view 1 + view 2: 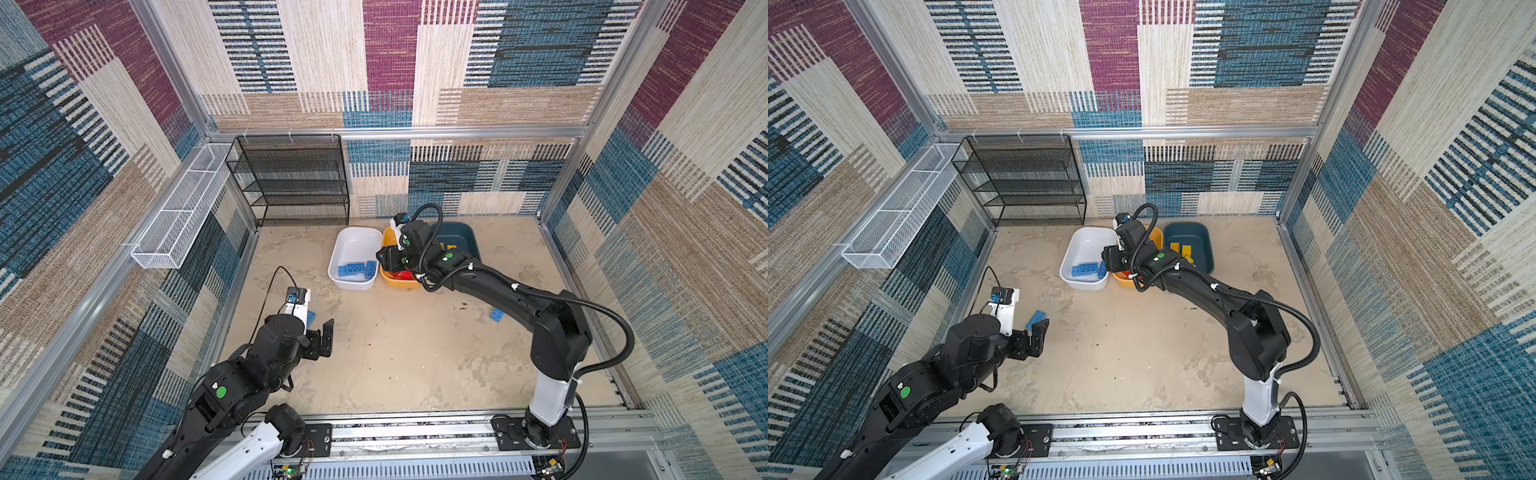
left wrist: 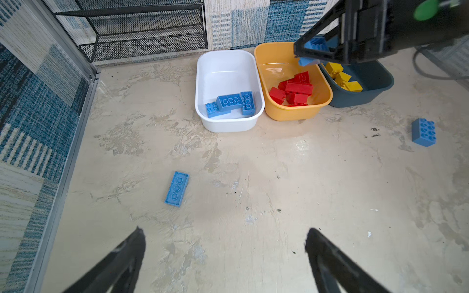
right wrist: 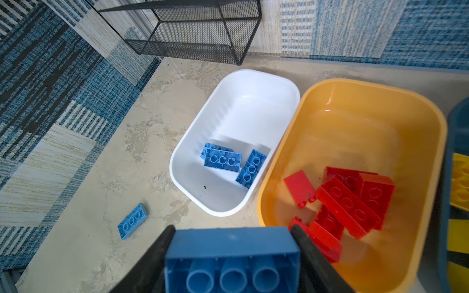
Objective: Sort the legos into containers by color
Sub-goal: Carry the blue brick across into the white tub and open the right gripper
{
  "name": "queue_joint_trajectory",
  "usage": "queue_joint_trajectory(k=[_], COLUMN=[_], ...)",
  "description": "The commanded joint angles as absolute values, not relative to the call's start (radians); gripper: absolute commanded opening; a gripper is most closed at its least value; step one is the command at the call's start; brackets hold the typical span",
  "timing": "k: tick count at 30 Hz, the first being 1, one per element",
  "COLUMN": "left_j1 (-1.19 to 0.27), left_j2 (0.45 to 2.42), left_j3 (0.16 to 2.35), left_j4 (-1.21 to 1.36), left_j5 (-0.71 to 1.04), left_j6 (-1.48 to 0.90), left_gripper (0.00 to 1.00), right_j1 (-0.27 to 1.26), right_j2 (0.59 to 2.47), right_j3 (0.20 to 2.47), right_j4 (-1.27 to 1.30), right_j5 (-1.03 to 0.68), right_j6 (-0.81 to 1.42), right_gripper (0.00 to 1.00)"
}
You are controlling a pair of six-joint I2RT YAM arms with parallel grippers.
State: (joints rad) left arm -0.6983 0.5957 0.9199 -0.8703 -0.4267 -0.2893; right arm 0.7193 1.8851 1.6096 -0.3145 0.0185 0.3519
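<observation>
Tabletop [image 2: 279,177] bears 3 tubs [image 2: 228,126], 2 bricks [image 2: 177,189].

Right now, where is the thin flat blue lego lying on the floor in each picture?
In a top view: thin flat blue lego, partly hidden, on the floor left of middle.
In a top view: same floor spot, clearer.
Left wrist: on bare floor, nearer the camera than the white tub.
Right wrist: on floor beside the white tub, away from the yellow-orange tub.
Shared landmark: the white tub.
</observation>
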Motion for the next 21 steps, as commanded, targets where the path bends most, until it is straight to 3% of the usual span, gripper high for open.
queue_joint_trajectory(k=[1, 14, 21], left_j1=[-0.695, -0.687, -0.683], left_j2=[0.585, 0.531, 0.533], left_j3=[0.915, 0.916, 0.913], left_j4=[-0.845, -0.854, -0.847], left_j5=[-0.415, -0.430, -0.407], left_j6=[-0.257, -0.272, -0.265], left_gripper=[0.98, 0.98, 0.98], right_j1=[0.742, 0.820, 0.818], right_j2=[1.965, 2.361, 2.470], right_j3=[1.690, 2.138, 2.281], right_j4=[-0.256, -0.329, -0.392], right_j5=[-0.003, 0.019, 0.062], right_j6=[0.330, 0.307, 0.312], right_gripper=[0.57, 0.56, 0.57])
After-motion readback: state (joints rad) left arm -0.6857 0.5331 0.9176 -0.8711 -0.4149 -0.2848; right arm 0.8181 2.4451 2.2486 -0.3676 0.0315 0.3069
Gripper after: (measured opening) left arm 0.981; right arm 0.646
